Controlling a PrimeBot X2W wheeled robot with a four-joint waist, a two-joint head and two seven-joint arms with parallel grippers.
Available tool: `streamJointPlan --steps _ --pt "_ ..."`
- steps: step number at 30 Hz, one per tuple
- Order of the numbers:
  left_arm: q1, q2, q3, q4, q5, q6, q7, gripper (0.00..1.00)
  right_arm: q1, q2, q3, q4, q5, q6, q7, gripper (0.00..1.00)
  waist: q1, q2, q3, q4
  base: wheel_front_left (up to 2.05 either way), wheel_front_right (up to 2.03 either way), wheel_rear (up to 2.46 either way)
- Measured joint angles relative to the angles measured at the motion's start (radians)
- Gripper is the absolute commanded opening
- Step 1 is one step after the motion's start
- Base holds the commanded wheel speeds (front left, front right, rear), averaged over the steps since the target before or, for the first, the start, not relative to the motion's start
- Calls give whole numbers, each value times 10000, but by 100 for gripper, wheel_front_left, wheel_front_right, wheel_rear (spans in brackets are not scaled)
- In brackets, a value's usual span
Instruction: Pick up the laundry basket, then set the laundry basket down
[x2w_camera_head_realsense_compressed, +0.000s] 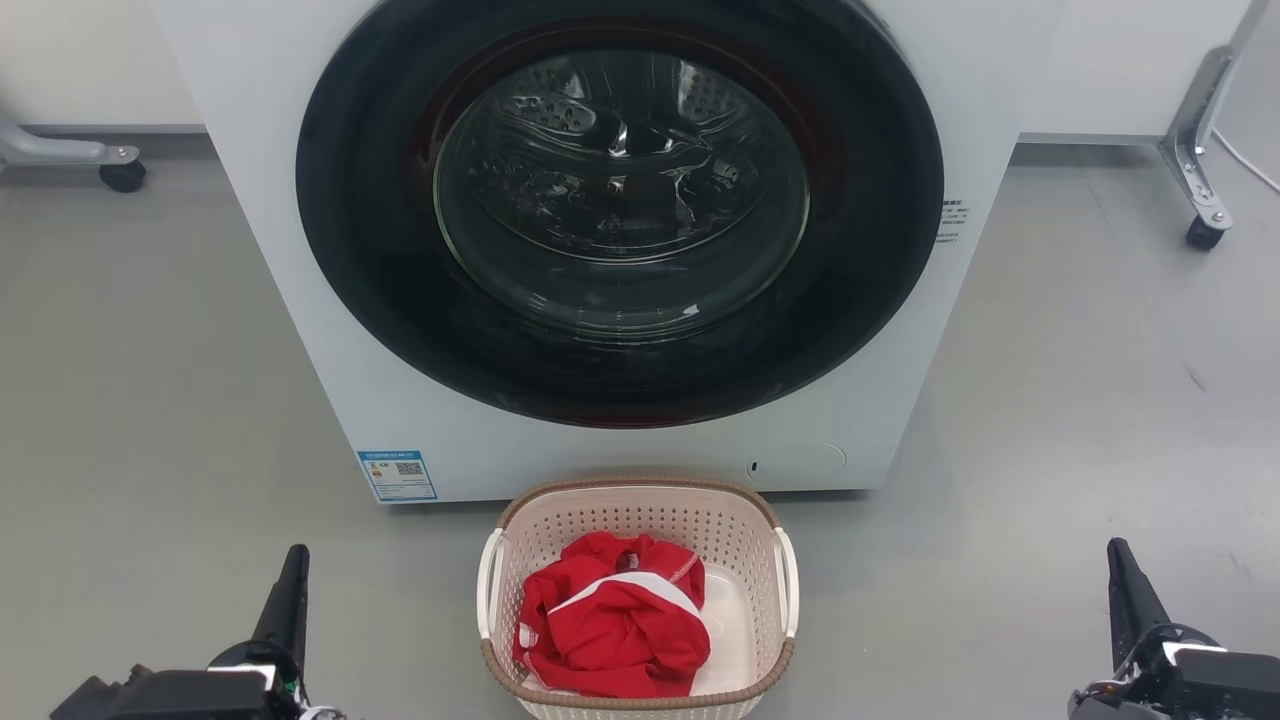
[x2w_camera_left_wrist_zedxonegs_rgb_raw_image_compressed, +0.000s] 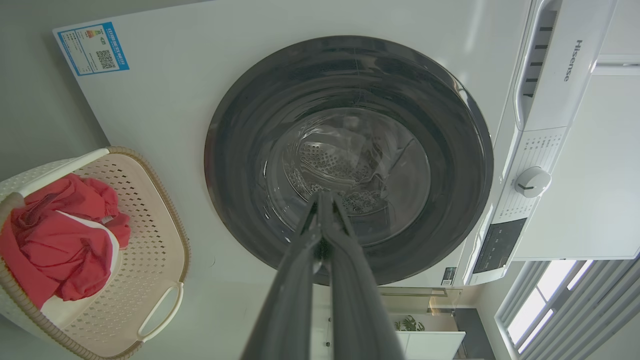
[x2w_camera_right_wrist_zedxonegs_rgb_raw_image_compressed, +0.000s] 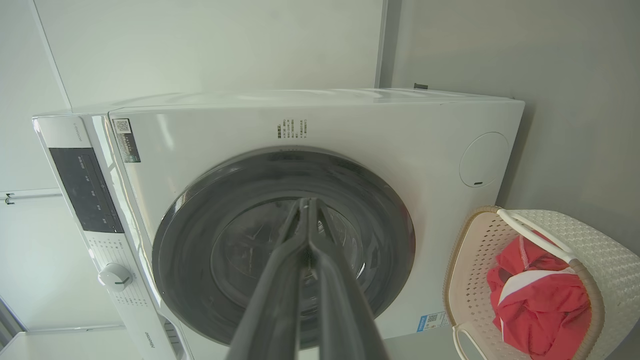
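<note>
left gripper (x2w_camera_head_realsense_compressed: 295, 565) and right gripper (x2w_camera_head_realsense_compressed: 1121, 560) sit low at the near edge, both pinched fully together, tips meeting, nothing held. bare grey floor (x2w_camera_head_realsense_compressed: 150, 400) is open around each, with a wide gap on the inner side of both. laundry basket (x2w_camera_head_realsense_compressed: 640, 522) stands on the floor between the two grippers, well apart from each, right of the left gripper and left of the right gripper, about level with the tips. red garment (x2w_camera_head_realsense_compressed: 610, 630) with white trim is bunched inside. basket's outer wall below the near rim is cut off by the frame bottom. beyond the tips is the washing machine (x2w_camera_head_realsense_compressed: 420, 420) front, with the basket's far rim just beside its base; touching or not, cannot tell. inside its round dark door (x2w_camera_head_realsense_compressed: 620, 380), the drum is hard to make out through glare.
</note>
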Motion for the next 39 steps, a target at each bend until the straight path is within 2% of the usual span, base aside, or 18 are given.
streamJointPlan --steps 39 --pt "0 -4 -2 13 -2 -2 0 0 0 2 0 0 12 0 0 0 0 0 -1 0 0 0 0"
